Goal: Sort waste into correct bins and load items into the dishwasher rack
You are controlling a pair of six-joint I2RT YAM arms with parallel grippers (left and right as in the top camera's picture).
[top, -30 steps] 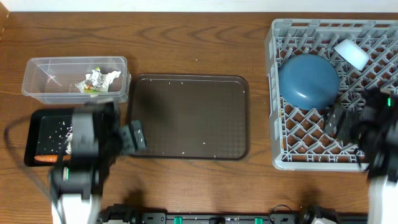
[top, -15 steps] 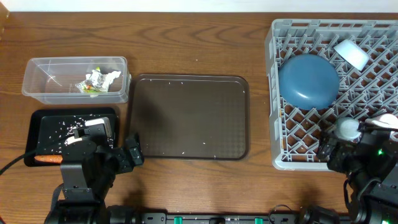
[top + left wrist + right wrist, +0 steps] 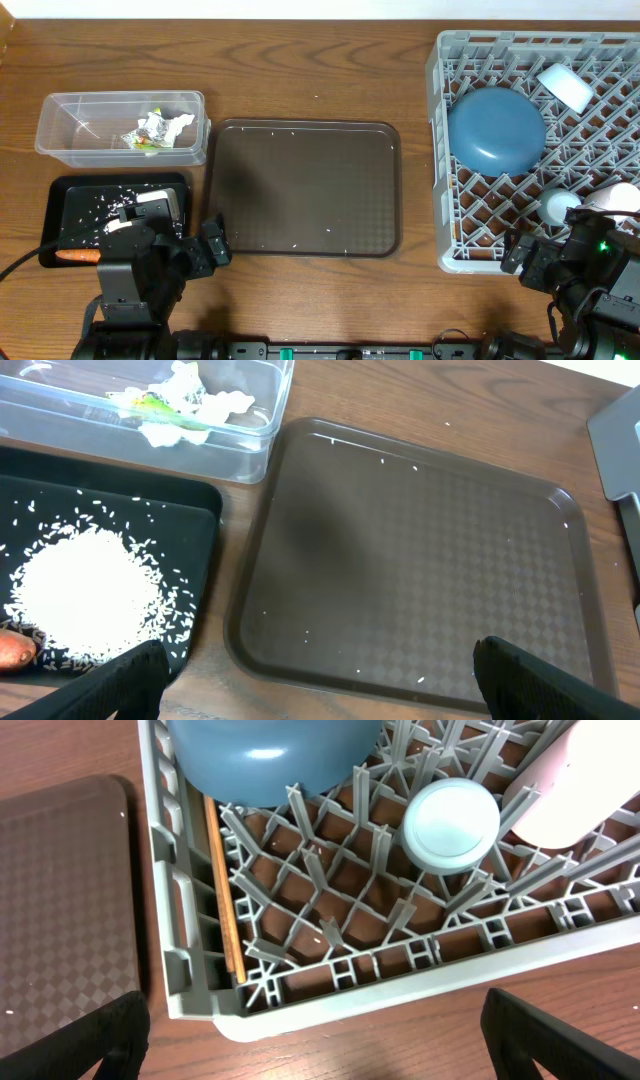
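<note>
I'm looking down on the brown serving tray [image 3: 303,188], lying mid-worktop. Left of its far half, the clear tub [image 3: 60,150] is holding foil scraps [image 3: 157,130]. Left of its near half, the black tray [image 3: 70,228] is carrying rice [image 3: 105,205] and a carrot [image 3: 77,256]. To its right, the rack [image 3: 438,150] is holding a blue bowl [image 3: 496,130]. The left gripper [image 3: 208,248] is hovering at its near-left corner, and the right gripper [image 3: 522,258] is sitting off past its near-right corner.

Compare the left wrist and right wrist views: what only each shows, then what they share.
Left wrist only: clear tub holding foil and wrapper scraps, black tray with rice heap and carrot. Right wrist only: chopsticks, light blue cup, pinkish-white cup and dark blue bowl in the rack. Both: brown serving tray and wooden table.
</note>
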